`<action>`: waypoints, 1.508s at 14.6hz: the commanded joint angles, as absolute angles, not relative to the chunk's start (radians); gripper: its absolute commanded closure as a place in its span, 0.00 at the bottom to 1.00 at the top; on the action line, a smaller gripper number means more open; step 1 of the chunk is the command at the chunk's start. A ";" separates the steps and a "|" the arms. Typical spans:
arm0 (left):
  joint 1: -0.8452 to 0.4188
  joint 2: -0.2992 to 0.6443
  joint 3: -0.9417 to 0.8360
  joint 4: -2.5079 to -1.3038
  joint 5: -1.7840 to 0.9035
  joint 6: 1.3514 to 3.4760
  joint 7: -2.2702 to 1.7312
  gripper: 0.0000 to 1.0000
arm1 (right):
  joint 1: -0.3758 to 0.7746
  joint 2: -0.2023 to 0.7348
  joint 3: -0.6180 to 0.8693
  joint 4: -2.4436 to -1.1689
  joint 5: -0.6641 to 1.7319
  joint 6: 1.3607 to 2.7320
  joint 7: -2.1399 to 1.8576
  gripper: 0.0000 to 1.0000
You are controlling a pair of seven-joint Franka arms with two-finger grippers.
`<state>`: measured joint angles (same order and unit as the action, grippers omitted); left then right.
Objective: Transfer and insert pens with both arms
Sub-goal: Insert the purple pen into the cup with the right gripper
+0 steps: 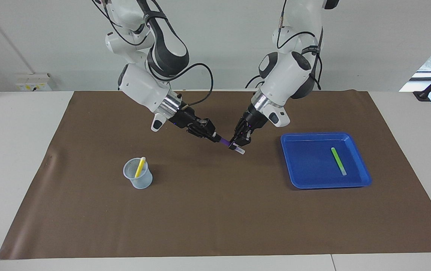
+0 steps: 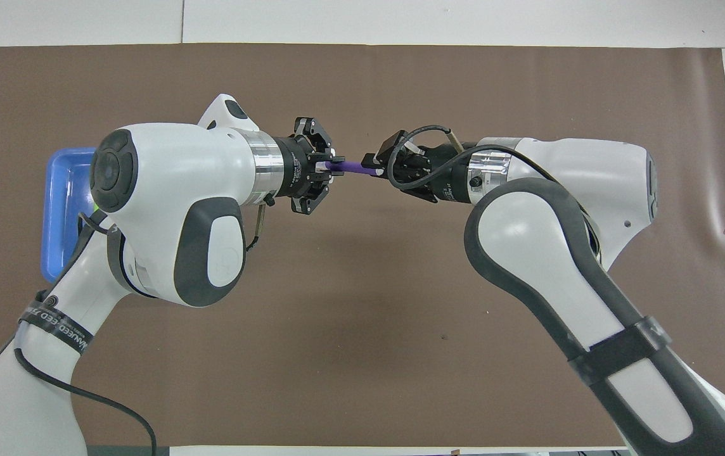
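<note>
Purple pen (image 1: 225, 142) hangs in the air above the brown mat (image 1: 215, 210), spanning two pincers: the left gripper (image 1: 237, 144) clenches its pale cap end, the right gripper (image 1: 215, 137) clenches the other. Yellow pen (image 1: 139, 167) stands in the cup (image 1: 138, 180); green pen (image 1: 338, 160) lies in the blue tray (image 1: 306, 177).

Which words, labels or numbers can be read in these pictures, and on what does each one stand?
"EED": white letters, only partly legible, on the black strap around the left arm.
Fine white print on the black collar of the left end effector: too small to read.
</note>
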<state>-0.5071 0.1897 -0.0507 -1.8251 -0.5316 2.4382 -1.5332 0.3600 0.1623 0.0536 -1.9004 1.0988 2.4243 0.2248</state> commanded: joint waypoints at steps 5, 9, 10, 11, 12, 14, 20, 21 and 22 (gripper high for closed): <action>-0.528 0.202 -0.043 -1.815 -0.535 2.442 -1.526 1.00 | 0.350 0.141 0.063 -1.913 1.120 2.425 0.201 1.00; -0.531 0.202 -0.043 -1.815 -0.529 2.444 -1.523 0.00 | 0.342 0.141 0.057 -1.907 1.106 2.387 0.199 1.00; -0.529 0.204 -0.041 -1.815 -0.529 2.444 -1.508 0.00 | 0.341 0.141 0.057 -1.907 1.083 2.382 0.199 1.00; -0.526 0.204 -0.041 -1.815 -0.529 2.441 -1.481 0.00 | 0.325 0.143 0.057 -1.902 1.033 2.367 0.199 1.00; -0.523 0.203 -0.041 -1.816 -0.529 2.438 -1.447 0.00 | 0.304 0.146 0.057 -1.888 0.970 2.321 0.198 1.00; -0.515 0.202 -0.040 -1.822 -0.528 2.425 -1.343 0.00 | 0.241 0.153 0.057 -1.844 0.834 2.206 0.169 1.00; -0.437 0.167 -0.034 -1.900 -0.362 2.319 -0.955 0.00 | 0.141 0.213 0.058 -1.630 0.362 1.956 0.039 1.00; -0.410 0.150 -0.034 -1.934 -0.329 2.318 -0.831 0.00 | 0.138 0.225 0.058 -1.596 0.268 1.933 -0.001 1.00; -0.375 0.140 -0.034 -1.963 -0.307 2.310 -0.719 0.00 | 0.124 0.227 0.058 -1.585 0.203 1.915 -0.064 1.00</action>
